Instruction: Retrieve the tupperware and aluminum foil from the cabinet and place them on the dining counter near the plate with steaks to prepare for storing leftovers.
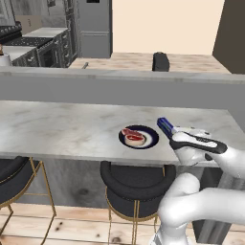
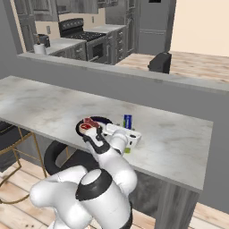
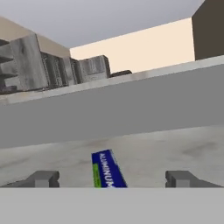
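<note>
With the tool [image 3: 112,179] spread wide, the aluminum foil [image 3: 107,169] (lying free on the surface [image 1: 57,129]) could be knocked toward the plate [image 1: 139,137] if the fingers are withdrawn carelessly.

Your white arm rises from the lower right of the left base view and bends low, wrist level. Your gripper [image 3: 112,178] sits at the bottom of the hand view, fingertips [image 3: 43,178] spread wide apart.
</note>
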